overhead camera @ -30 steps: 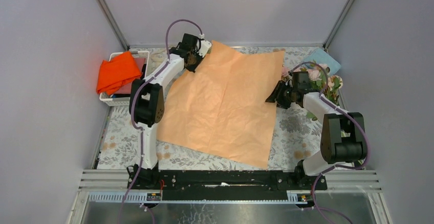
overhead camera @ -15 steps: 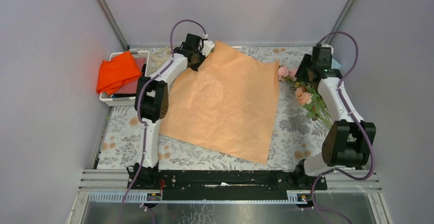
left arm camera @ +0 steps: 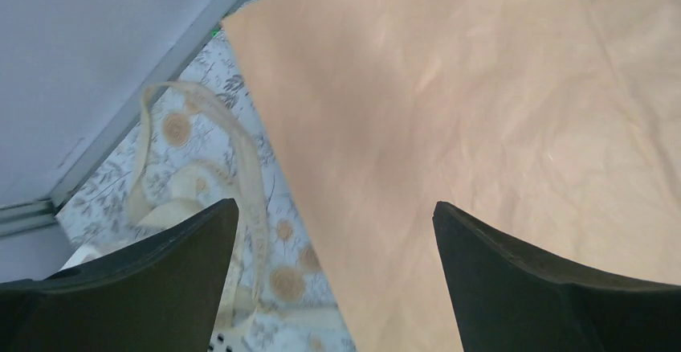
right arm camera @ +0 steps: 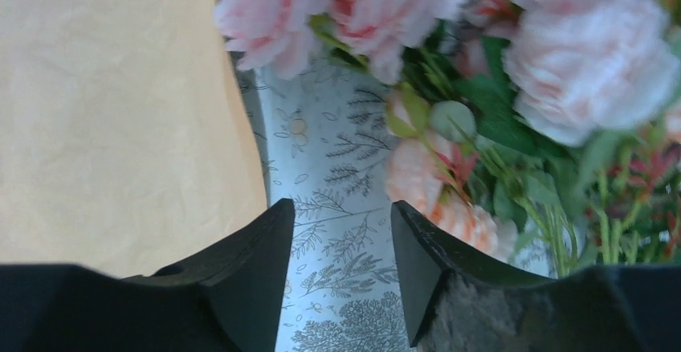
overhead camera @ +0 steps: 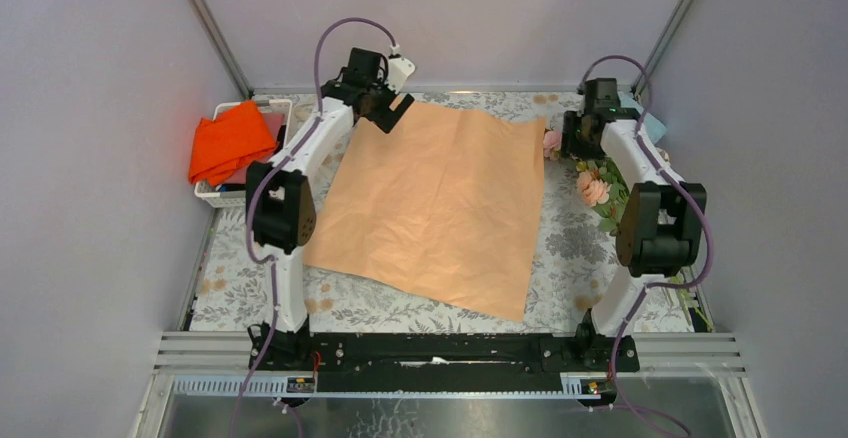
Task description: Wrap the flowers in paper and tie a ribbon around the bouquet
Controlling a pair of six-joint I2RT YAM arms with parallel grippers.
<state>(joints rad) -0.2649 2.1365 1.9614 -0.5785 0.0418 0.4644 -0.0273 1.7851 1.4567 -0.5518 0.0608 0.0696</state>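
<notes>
The paper [overhead camera: 440, 208] lies spread on the table, peach-tan face up. My left gripper [overhead camera: 392, 113] hovers over its far left corner, jaws wide open and empty; in the left wrist view the gripper [left arm camera: 333, 207] straddles the paper [left arm camera: 482, 127] edge. The cream ribbon [left arm camera: 241, 151] loops on the cloth just left of that edge. The flowers [overhead camera: 595, 186] lie along the right side, blooms toward the back. My right gripper [overhead camera: 572, 143] is open above the strip of tablecloth between paper and blooms, empty. In the right wrist view the gripper [right arm camera: 341, 203] has flowers [right arm camera: 594, 71] to its right.
A white basket [overhead camera: 225, 196] holding an orange cloth [overhead camera: 232, 143] sits at the left edge. A floral tablecloth [overhead camera: 570, 248] covers the table. Grey walls close in the back and both sides.
My left gripper opened and rose off the paper's far left corner, which now lies flat. My right arm swung from the paper's right edge to the back right, beside the blooms.
</notes>
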